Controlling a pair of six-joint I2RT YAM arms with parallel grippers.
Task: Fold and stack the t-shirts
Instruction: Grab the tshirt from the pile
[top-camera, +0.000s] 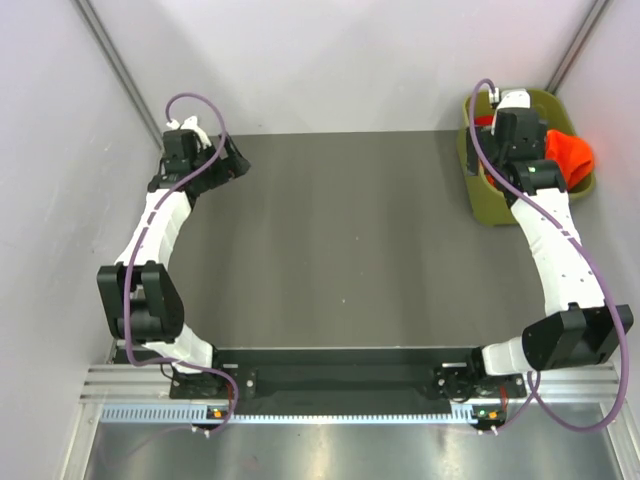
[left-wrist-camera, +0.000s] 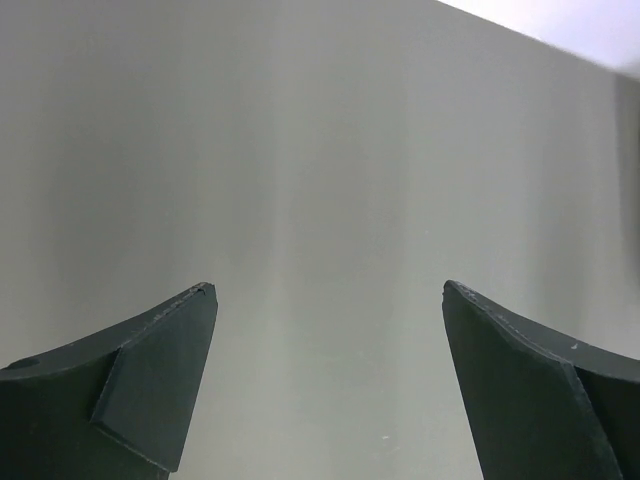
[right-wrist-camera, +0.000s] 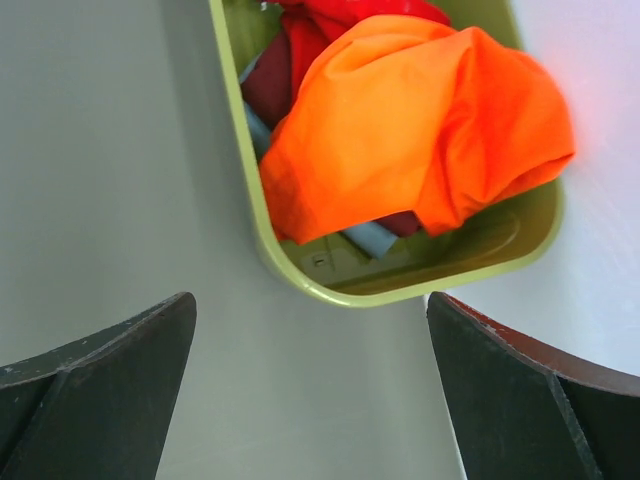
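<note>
The t-shirts (right-wrist-camera: 350, 90) lie bunched together in an olive-green tub (right-wrist-camera: 250, 190) that stands at the far right corner of the dark tabletop (top-camera: 340, 240). Uppermost is the orange t-shirt (right-wrist-camera: 420, 120), crumpled into a loose heap; in the top view it spills over the tub's right rim. Behind it, toward the far end of the tub, a red t-shirt (right-wrist-camera: 330, 20) shows, and a dark maroon t-shirt (right-wrist-camera: 268, 90) sits against the tub's left wall. A strip of grey-blue cloth (right-wrist-camera: 370, 238) peeks out from under the orange one at the near end.

The right arm (top-camera: 545, 230) reaches out along the right side of the tabletop, with its wrist above the tub. The right jaws stand spread wide and hold nothing: their two dark fingers (right-wrist-camera: 100, 380) sit at the bottom corners of the wrist view, well apart, with the tub's near rim and bare tabletop between them and no cloth touching either.

The left arm (top-camera: 150, 225) reaches to the far left corner of the tabletop, well apart from the tub. The left jaws are likewise wide apart and hold nothing; only a plain grey surface shows between their tips.
</note>
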